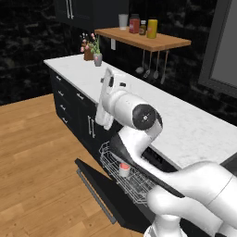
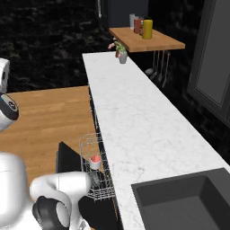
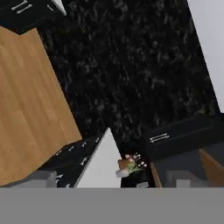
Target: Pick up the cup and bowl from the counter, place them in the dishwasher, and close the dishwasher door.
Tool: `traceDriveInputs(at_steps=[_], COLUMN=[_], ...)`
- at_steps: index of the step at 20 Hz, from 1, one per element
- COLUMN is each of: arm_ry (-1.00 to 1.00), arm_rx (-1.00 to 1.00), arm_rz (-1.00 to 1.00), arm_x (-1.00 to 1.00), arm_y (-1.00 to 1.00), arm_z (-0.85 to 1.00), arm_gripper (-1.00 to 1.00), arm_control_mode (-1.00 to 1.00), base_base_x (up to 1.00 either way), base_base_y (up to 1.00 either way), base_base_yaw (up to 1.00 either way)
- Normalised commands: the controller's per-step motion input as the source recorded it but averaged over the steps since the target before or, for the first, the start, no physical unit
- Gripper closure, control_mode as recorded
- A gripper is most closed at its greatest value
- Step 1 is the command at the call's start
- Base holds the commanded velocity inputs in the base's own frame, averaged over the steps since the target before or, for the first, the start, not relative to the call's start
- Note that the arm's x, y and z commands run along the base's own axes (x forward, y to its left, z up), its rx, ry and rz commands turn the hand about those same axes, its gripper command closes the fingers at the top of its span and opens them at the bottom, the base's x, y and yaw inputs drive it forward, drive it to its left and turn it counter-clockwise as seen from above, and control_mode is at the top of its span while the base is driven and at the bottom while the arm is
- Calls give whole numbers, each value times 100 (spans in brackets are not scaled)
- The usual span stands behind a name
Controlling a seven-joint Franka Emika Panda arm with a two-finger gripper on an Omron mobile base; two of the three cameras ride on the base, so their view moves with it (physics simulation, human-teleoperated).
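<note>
Operator: Left base view: my arm bends above the dishwasher (image 1: 139,185); its hand lifts in front of the counter (image 1: 185,115), gripper released (fingertips hidden).

Checker: Cup?

Operator: The cup (image 1: 124,169) stands in the rack (image 2: 92,148). I find the bowl hard to make out.

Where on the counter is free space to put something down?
The counter is bare from the flower pot at its far end to the sink at the near end. The rack is tighter: the cup stands there.
</note>
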Motion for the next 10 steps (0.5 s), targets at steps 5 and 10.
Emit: traceDriveInputs(at_steps=[5, 10], arm_ry=[82, 100], arm_rx=[88, 36], arm_rz=[9, -6], arm_x=[-53, -2], arm_y=[-1, 27], arm_z=[0, 0], arm_gripper=[-100, -100], arm_control_mode=[-100, -100], base_base_x=[0, 0], base_base_y=[0, 0], base_base_yaw=[0, 0])
